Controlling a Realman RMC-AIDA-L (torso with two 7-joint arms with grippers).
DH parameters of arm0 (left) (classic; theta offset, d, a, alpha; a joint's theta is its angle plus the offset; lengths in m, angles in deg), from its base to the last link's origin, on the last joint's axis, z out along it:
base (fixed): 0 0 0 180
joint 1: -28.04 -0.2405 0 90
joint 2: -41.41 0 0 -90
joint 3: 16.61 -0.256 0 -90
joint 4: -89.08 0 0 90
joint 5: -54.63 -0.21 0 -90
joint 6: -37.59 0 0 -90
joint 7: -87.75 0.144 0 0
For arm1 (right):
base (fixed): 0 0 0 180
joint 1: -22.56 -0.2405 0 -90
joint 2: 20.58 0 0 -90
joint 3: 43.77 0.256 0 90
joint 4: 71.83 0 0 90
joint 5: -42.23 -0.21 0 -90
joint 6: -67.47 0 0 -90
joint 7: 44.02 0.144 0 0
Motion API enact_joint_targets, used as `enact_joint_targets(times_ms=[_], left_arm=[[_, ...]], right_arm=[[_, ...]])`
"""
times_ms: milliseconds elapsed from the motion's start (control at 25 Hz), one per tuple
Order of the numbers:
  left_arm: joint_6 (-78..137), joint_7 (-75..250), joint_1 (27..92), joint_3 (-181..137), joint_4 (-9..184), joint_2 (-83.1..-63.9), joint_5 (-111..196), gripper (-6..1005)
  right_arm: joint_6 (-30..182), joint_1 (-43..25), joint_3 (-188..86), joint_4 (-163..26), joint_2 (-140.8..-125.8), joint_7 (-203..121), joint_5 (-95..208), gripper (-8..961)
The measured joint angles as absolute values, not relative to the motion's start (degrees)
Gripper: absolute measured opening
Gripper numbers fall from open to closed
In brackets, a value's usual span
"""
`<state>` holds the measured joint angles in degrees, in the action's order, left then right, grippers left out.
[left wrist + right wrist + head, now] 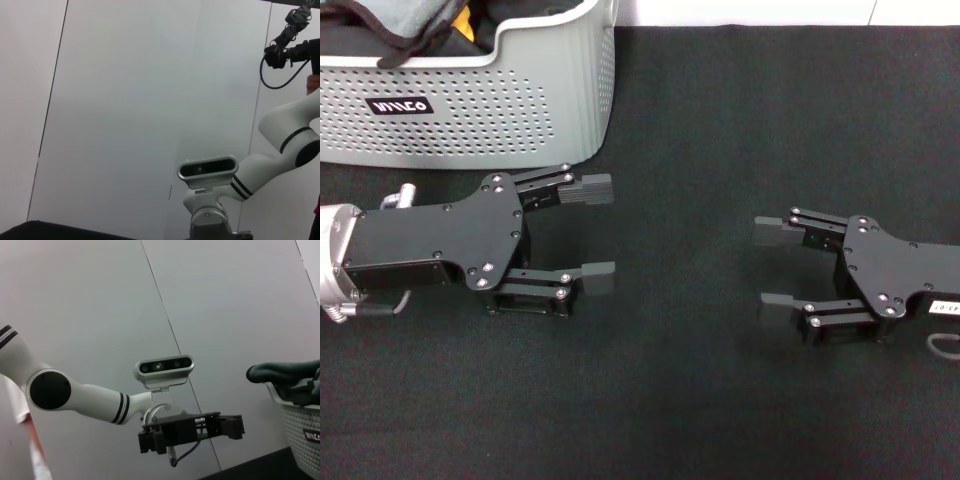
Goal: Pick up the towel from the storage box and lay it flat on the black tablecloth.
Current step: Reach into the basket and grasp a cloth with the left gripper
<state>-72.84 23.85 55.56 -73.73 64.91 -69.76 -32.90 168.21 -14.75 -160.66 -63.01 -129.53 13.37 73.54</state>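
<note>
Grey-and-yellow black-trimmed towel [405,28] is lying in perforated light grey plastic storage box [520,110], just beyond released left claw [597,230]; released right claw [775,268] is sitting well apart.

Storage box [520,120]: small black label [400,105] on the perforated front wall, white lettering, appears to read "MINISO" but is not fully legible. The same label's edge [312,436] shows in the right wrist view, cut off and unreadable. Right gripper [775,268]: white sticker [942,308] at the wrist, characters too small to read.
</note>
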Motion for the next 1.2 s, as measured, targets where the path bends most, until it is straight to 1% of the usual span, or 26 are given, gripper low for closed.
enact_joint_targets(times_ms=[560,760,920,1040,1200], left_arm=[[-72.6,23.9,56.4,-73.0,64.9,-69.55,-32.9,876],[-72.5,19.4,56.6,-63.9,62.5,-69.90,-32.9,872],[-71.6,6.8,56.7,-55.3,48.6,-71.67,-32.8,868],[-65.9,0.5,56.3,-54.0,35.9,-72.91,-33.6,866],[-53.7,-8.9,56.1,-53.9,21.5,-73.33,-38.4,862]], right_arm=[[165.8,-15.6,-160.6,-63.0,-129.57,13.6,73.4,887],[162.5,-15.3,-158.2,-63.2,-129.52,13.3,73.1,887],[160.8,-14.4,-155.9,-63.4,-129.70,12.0,73.1,886],[160.1,-13.5,-155.1,-63.4,-129.89,10.8,73.1,886],[159.3,-12.2,-154.1,-63.4,-130.39,10.0,73.0,886]])
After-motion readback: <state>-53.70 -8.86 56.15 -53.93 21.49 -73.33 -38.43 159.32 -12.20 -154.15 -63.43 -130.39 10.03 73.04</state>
